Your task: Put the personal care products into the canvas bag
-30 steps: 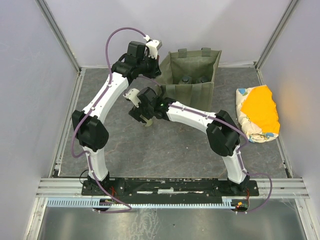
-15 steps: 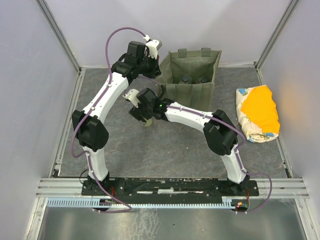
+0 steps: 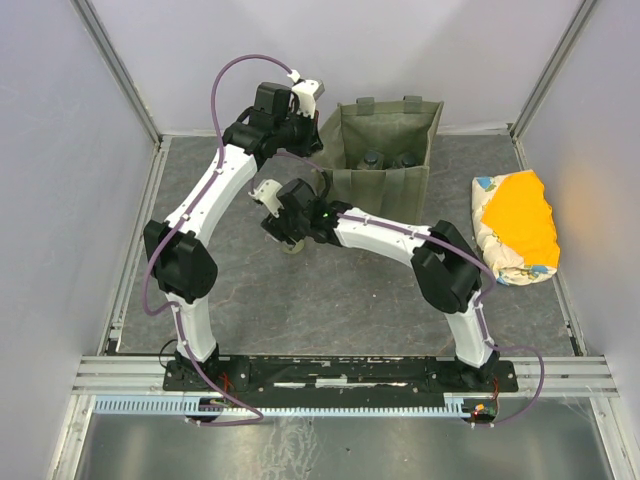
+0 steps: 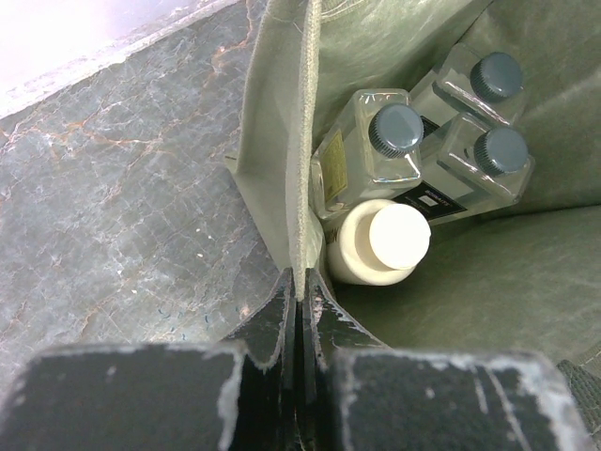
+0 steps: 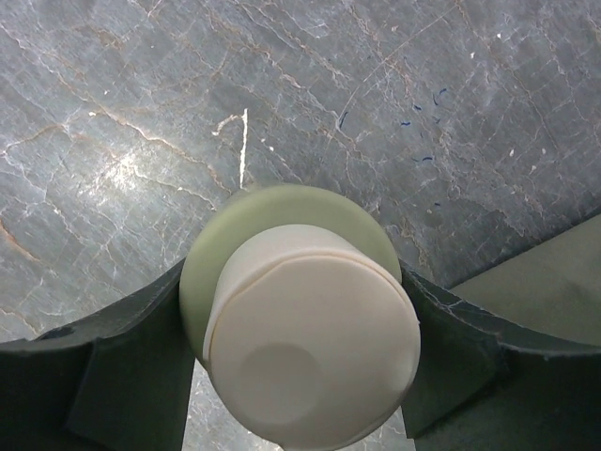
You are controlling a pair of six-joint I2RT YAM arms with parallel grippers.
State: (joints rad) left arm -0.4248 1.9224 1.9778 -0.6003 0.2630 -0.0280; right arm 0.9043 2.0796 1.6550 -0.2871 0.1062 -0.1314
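Observation:
The olive-green bottle (image 5: 300, 348) with a pale cap stands upright on the table, left of the canvas bag (image 3: 385, 180). My right gripper (image 5: 293, 274) comes down over it, with a finger pressed against each side of its body. In the top view this gripper (image 3: 290, 240) covers most of the bottle (image 3: 293, 248). My left gripper (image 4: 300, 296) is shut on the bag's left rim (image 4: 302, 188) and holds it. Inside the bag lie three clear square bottles with dark caps (image 4: 376, 150) (image 4: 488, 80) (image 4: 493, 160) and a cream bottle (image 4: 380, 244).
An orange and cream soft packet (image 3: 518, 225) lies at the right of the table. A corner of the bag (image 5: 549, 282) shows just right of my right gripper. Grey walls and metal rails enclose the table on three sides.
My right gripper has moved slightly down and back over the olive-green bottle, and its fingers have closed in onto it. The left arm and the bag have not moved.

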